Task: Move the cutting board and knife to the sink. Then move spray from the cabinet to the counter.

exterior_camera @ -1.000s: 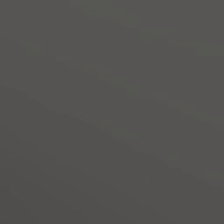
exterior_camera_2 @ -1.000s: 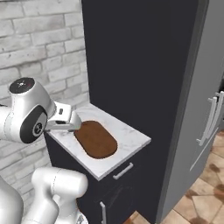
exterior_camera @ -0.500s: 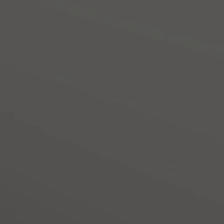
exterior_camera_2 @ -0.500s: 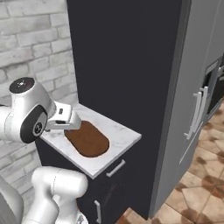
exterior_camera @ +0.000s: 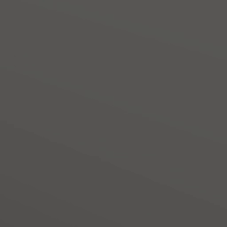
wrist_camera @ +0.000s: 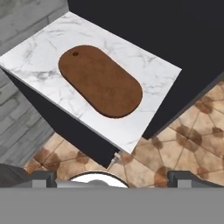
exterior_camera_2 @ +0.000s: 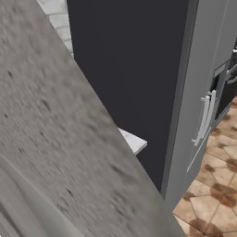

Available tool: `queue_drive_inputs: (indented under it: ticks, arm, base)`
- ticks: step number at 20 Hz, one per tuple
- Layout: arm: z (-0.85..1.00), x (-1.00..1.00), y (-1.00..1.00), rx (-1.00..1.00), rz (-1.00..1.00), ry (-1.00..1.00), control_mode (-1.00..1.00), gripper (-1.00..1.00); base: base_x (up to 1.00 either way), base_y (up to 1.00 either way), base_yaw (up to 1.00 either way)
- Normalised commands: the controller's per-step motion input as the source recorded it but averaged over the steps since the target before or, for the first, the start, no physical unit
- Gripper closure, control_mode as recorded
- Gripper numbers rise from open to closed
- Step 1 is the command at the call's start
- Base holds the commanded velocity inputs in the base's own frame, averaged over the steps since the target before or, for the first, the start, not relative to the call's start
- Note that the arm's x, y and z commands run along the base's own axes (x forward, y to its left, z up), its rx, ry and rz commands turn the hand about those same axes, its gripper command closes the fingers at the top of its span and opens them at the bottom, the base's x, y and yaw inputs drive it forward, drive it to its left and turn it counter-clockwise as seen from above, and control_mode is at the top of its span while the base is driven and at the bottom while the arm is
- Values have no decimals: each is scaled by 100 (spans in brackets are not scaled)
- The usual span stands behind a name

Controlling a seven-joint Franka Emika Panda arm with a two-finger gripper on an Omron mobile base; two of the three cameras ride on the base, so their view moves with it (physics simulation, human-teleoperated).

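Note:
The cutting board [wrist_camera: 100,81], a dark-brown oval with a small hole at one end, lies flat on the white marble counter [wrist_camera: 39,57] in the hand view. My gripper [wrist_camera: 113,180] hangs well above it and off the counter's front edge, open, its fingertips [wrist_camera: 41,178] wide apart with nothing between them. A corner of the counter [exterior_camera_2: 134,141] peeks out in the right base view. The knife, the sink and the spray are out of view.
A tall dark panel [exterior_camera_2: 129,60] rises beside the counter, and a grey fridge [exterior_camera_2: 203,69] with a vertical handle [exterior_camera_2: 206,118] stands to its right. Brown tiled floor [wrist_camera: 183,144] lies below. A blurred grey surface [exterior_camera_2: 55,139] sits close before the right base camera.
The base has driven, so the right base view has shifted. A close grey surface now covers the arm and the board in that view.

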Motion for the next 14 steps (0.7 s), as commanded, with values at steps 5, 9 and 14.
queue_drive_inputs:
  ticks: [5, 9, 14]
  arm:
    - [-13, 22, 9, 0, 20, 0, -100, -100]
    - [-14, 31, 19, 0, 21, 0, -100, -100]
    - [-10, 40, 43, 0, 10, 0, -100, -100]
  base:
    - [0, 0, 0]
    - [0, 0, 0]
    - [0, 0, 0]
